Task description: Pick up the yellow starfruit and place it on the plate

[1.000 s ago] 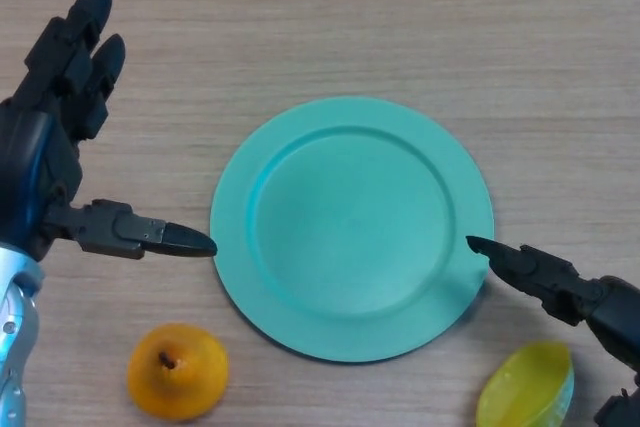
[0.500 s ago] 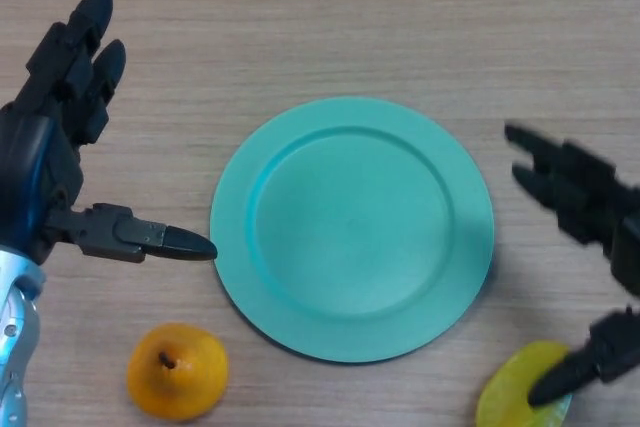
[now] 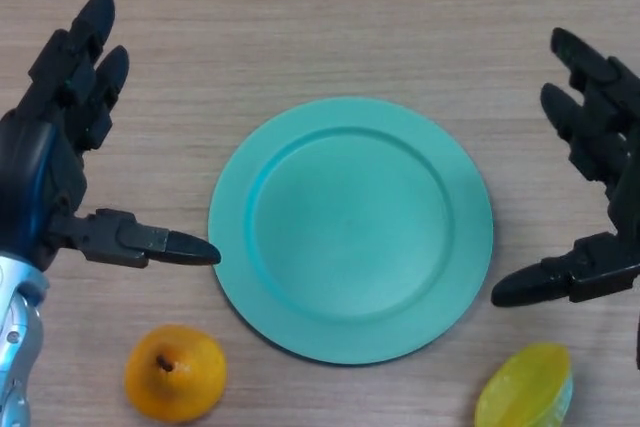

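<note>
The yellow starfruit [image 3: 526, 389] lies on the table at the bottom right, below my right hand [image 3: 606, 157]. That hand is open, its fingers pointing away from me and its thumb stretched left towards the plate, clear of the fruit. The teal plate [image 3: 350, 227] sits empty in the middle of the table. My left hand [image 3: 48, 167] is open at the left, with its thumb tip close to the plate's left rim.
An orange round fruit [image 3: 176, 372] with a dark stem spot lies at the bottom left, below my left thumb. The table is light wood.
My right hand has risen from the bottom right and moved away from the starfruit, opening wide beside the plate. The left hand has barely moved.
</note>
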Controlling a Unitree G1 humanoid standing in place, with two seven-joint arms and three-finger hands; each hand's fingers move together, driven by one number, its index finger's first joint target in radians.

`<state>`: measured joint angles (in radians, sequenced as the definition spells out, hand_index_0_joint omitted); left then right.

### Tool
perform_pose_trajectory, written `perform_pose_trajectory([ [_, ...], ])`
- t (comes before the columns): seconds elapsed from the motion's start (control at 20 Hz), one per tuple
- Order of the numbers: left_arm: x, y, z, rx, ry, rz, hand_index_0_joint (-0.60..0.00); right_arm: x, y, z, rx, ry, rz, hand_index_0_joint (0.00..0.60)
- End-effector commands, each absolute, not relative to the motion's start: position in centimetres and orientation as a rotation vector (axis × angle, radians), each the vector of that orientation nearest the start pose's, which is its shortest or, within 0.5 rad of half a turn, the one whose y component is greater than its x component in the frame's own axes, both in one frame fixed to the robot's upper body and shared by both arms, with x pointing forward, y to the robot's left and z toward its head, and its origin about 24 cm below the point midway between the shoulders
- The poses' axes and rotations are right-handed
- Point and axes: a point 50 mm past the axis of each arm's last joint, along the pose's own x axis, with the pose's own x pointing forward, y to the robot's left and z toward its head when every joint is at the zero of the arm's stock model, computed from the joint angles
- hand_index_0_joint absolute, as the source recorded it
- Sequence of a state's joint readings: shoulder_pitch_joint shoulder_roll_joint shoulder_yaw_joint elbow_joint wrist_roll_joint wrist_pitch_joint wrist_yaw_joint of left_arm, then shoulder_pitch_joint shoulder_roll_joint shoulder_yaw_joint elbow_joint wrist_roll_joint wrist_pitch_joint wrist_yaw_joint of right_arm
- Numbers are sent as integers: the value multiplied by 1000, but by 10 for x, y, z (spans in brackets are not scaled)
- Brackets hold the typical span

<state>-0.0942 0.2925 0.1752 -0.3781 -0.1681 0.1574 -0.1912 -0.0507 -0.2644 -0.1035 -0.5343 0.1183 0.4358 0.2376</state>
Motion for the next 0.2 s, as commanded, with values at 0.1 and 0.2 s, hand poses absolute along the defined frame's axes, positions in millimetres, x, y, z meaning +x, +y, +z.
perform_pose_trajectory([
  [0.1, 243, 211, 184, 222, -498, -96, 0, 239, -185, 173, -214, -372, 171, 0],
  [0.2, 242, 210, 183, 236, -486, -103, 0, 241, -186, 174, -217, -393, 158, 0],
])
